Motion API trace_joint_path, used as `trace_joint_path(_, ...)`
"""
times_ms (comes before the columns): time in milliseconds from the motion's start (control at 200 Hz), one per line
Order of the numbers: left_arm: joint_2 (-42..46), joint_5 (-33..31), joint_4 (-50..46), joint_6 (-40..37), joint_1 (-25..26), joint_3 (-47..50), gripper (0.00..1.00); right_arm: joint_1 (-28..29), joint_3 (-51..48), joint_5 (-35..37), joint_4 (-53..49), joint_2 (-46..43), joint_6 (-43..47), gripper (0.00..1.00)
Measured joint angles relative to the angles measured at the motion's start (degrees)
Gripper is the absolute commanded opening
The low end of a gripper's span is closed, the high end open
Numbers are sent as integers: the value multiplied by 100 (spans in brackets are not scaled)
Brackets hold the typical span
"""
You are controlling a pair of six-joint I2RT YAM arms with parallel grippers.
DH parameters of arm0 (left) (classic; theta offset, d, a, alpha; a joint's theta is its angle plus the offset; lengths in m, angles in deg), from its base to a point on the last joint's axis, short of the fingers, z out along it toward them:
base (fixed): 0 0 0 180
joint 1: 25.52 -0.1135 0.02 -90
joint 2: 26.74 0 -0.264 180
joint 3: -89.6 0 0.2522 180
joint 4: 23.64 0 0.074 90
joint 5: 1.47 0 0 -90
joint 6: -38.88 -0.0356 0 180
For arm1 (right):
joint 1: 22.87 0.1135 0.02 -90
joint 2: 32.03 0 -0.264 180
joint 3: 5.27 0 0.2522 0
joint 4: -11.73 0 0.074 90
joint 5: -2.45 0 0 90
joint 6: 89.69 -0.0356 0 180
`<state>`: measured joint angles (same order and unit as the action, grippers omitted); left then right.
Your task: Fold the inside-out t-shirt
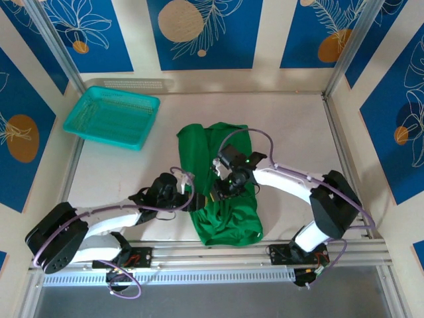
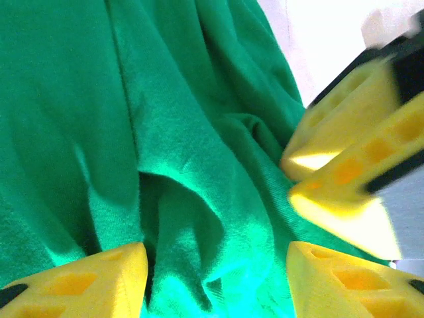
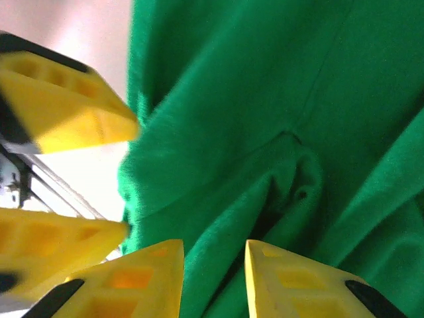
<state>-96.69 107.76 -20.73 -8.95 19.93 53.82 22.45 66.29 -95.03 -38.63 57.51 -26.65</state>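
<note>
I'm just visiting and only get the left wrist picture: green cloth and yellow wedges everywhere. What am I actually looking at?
Observer: From above, it's a green t-shirt, bunched in a long heap on the table between the two arms.
Operator: Is anything else on that table?
Observer: Yes, a teal mesh basket sits at the far left corner, apart from the shirt.
Operator: And the other arm's jaws?
Observer: The right wrist view shows the right gripper with jaws slightly apart over a fold.

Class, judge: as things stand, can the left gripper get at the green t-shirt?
Probably yes: the left gripper hangs open right over the t-shirt, nothing between; the right gripper crowds one side.
</note>
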Motion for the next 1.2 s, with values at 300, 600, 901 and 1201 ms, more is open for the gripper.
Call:
trace_joint_path(300,96,-22,-197,-24,0,-275,61,-444,-951,-1309,1587,-1504,-92,0)
trace_joint_path(600,-1012,142,116,-42,-7,-1504,58,-1287,-785,-2280,2181,-2632,-164,0)
trace_joint_path(901,-1272,-258,-157,-420,-37,-1272,45,-546,-1851,-2159,2535,-1746,-951,18)
trace_joint_path(1201,138,-686,-1624,-870,-120,-695,49,-166,-1182,-1646,2006,-1596,-883,37)
